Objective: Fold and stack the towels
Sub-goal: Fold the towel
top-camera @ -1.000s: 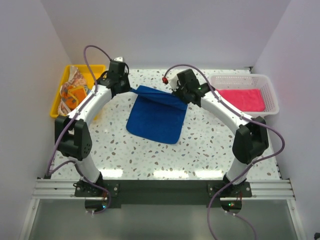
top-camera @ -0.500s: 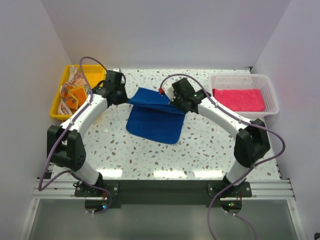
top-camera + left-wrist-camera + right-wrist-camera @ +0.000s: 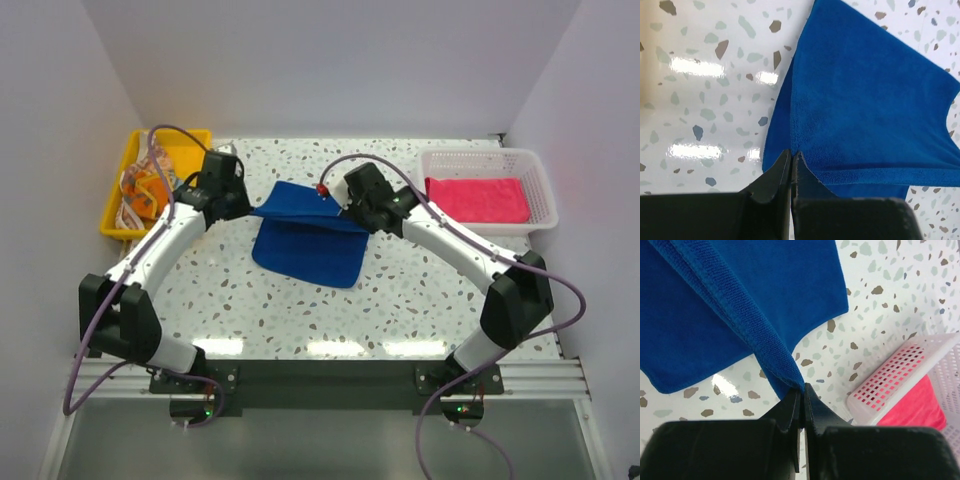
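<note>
Top view only: yellow tray far left with orange towels bunched inside; both arms arch over the worktop.
Wrist views only: close look at tips pinching the hem.
Left tool: fingers together, clamped on far left corner of blue towel.
Right tool: together, clamped on far right corner.
Blue towel: mid worktop, far edge held up, near part flat.
Pink towel: in white basket, far right.
</note>
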